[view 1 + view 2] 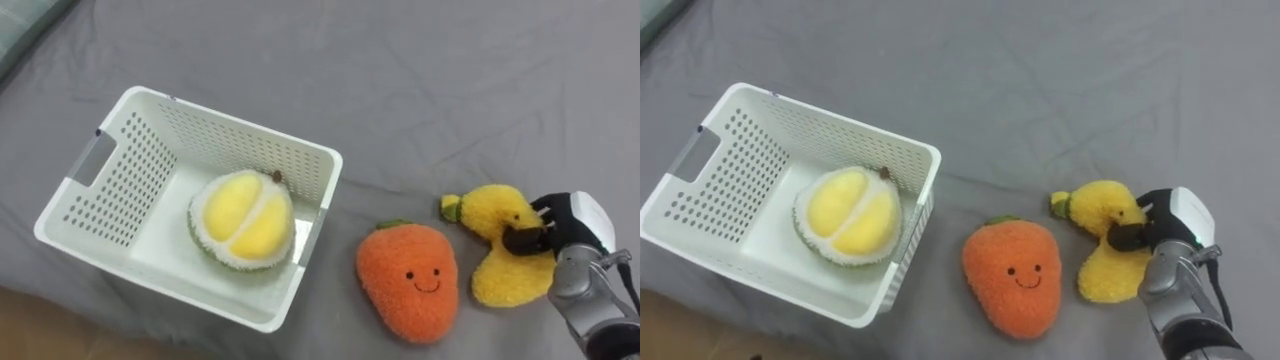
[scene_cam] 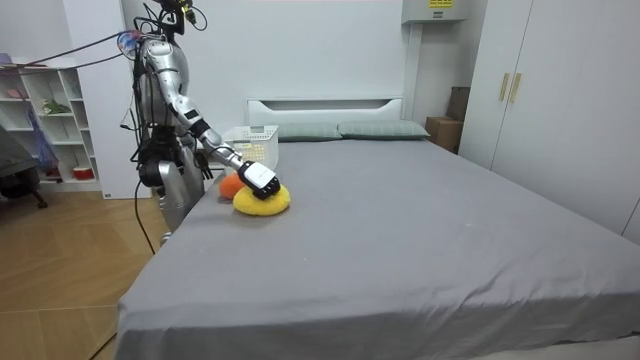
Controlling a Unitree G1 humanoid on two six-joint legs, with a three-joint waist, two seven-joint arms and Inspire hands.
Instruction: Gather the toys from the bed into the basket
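Here the right hand (image 1: pixel 570 226) grips the yellow banana toy (image 1: pixel 503 276).

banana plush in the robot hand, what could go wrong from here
1. The right robot hand pinches the banana plush at one side only, so the soft toy may slip or swing when lifted.
2. The orange smiley plush lies between it and the white basket; a low carry could knock it.
3. The durian plush crowds the basket's near corner, so the banana may catch the rim.
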